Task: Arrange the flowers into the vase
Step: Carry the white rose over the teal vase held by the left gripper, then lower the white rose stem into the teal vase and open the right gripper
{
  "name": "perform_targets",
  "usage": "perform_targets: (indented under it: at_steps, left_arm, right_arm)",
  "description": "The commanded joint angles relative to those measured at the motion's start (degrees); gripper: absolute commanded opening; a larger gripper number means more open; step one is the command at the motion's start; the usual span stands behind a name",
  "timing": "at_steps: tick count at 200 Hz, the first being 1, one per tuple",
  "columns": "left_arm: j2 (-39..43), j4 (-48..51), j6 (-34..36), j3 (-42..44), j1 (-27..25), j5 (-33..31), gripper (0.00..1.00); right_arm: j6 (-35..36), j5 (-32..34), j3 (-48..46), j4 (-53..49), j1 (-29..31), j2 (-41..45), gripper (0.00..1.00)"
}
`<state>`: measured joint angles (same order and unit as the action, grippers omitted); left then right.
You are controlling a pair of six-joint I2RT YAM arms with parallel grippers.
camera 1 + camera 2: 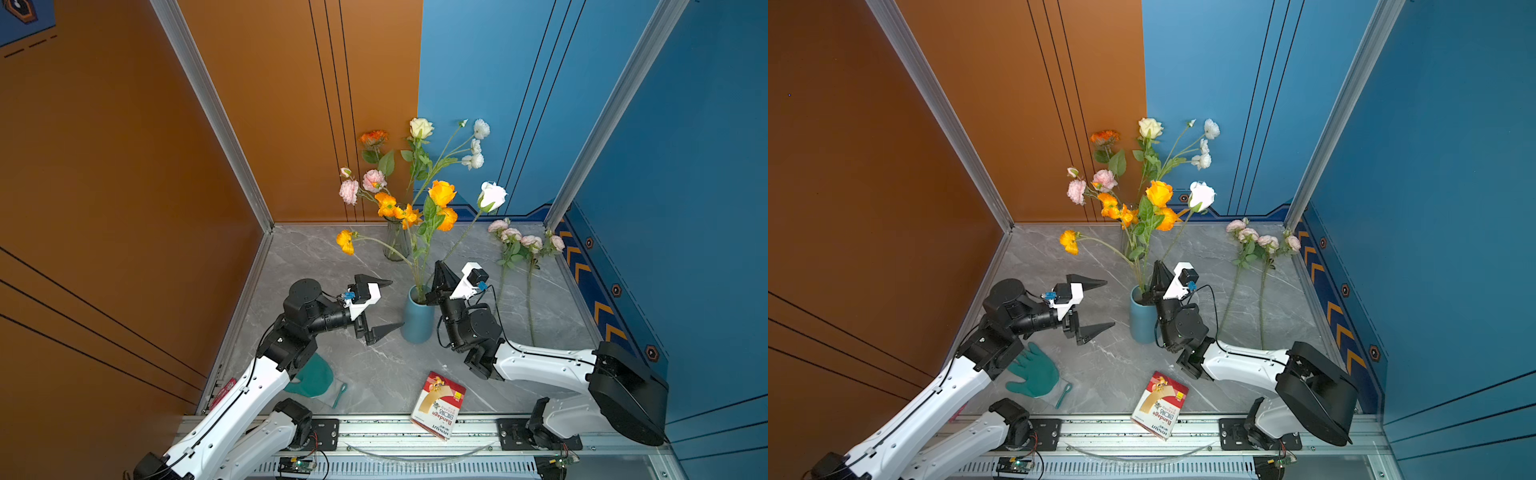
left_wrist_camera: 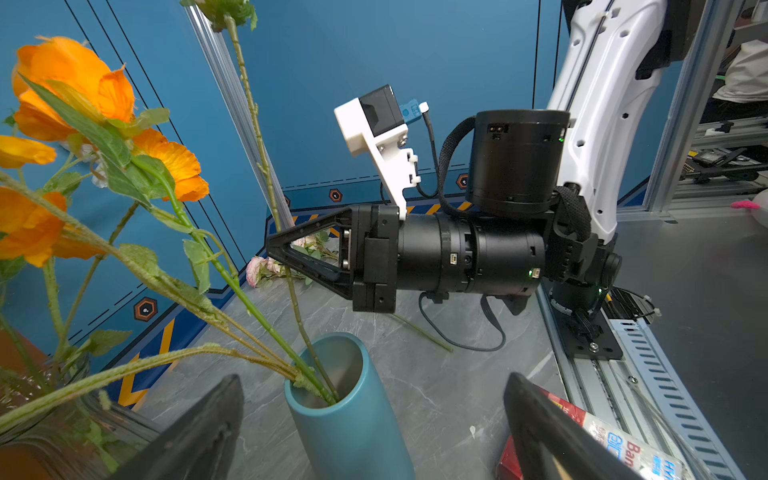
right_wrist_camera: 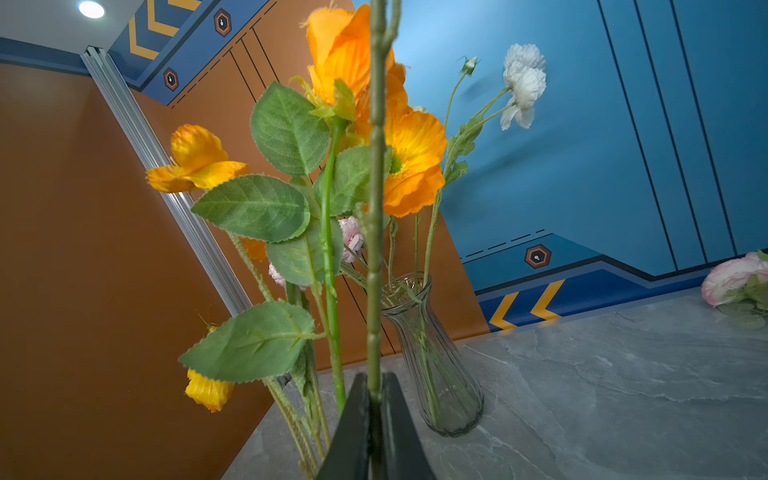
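The right gripper (image 1: 442, 266) is pinching the white rose (image 1: 492, 196) by its stem over the blue vase (image 1: 417, 324).
The left gripper (image 1: 395, 303) is hovering just beside it, jaws gaping wide.

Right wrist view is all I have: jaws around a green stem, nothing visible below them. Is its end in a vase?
Observer: Yes. The left wrist view shows the stem passing the right gripper and going down into the blue vase.
Operator: Which bloom?
Observer: The white rose, seen in both top views.
Operator: Left arm?
Observer: The left gripper sits beside the blue vase, jaws wide open, empty.
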<state>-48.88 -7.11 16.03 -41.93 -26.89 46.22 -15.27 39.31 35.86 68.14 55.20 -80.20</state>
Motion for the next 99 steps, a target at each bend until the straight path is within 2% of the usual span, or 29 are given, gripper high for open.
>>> perform_targets:
  at_steps: [1,66,99]
  left_arm:
    - [0.0,-0.5,-0.8,-0.7,0.3,1.6,0.98]
    - [-0.2,-0.5,-0.9,-0.7,0.2,1.6,0.98]
    - [-0.2,-0.6,-0.9,-0.7,0.2,1.8,0.98]
  right_arm:
    - [-1.5,1.3,-0.9,0.8,0.2,-0.1,0.14]
    - [-3.4,-0.1,-1.7,-1.2,0.3,0.5,0.19]
    - [-3.6,-0.4,-2.0,-5.9,0.7,3.5,0.34]
